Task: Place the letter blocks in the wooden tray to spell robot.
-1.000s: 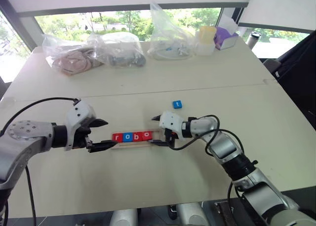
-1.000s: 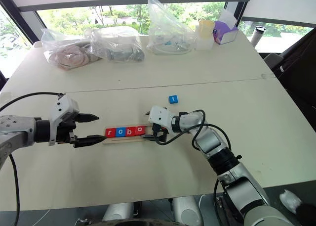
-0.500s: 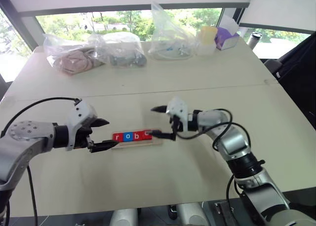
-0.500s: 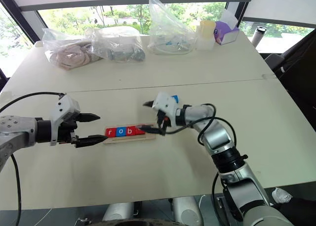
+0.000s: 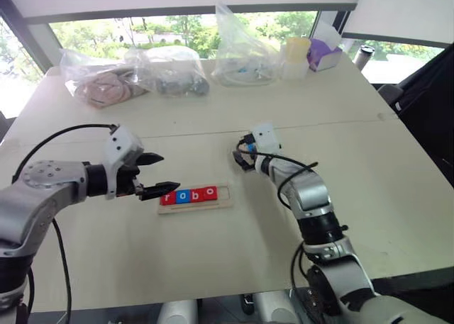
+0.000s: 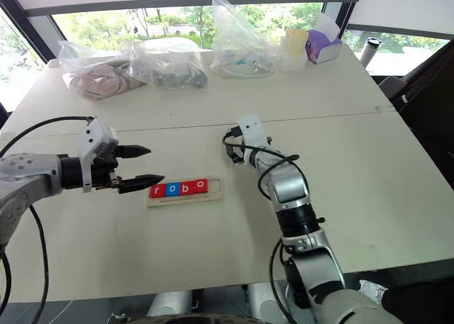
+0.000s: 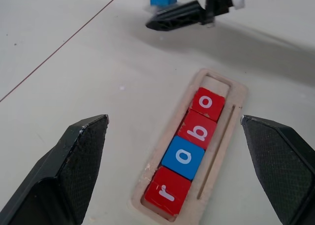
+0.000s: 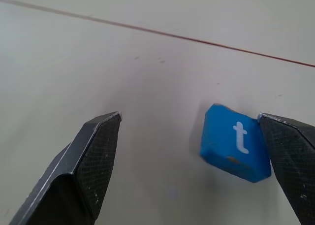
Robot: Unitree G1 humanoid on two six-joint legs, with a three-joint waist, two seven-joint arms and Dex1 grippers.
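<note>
The blue t block (image 8: 235,148) lies flat on the tabletop (image 5: 397,175) between the spread fingers of the right claw (image 8: 189,151), right against one finger (image 8: 290,146). The wooden tray (image 5: 194,197), at about seven o'clock from it, holds r, o, b, o. The left claw (image 5: 162,175) hangs apart, empty, at the tray's r end.

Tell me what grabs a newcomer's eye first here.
The long pale wooden tray mid-table, holding four square letter blocks that read r, o, b, o, with one slot free. Beyond it, the small blue t block lies on the table between the fingers of the open right end effector.
</note>
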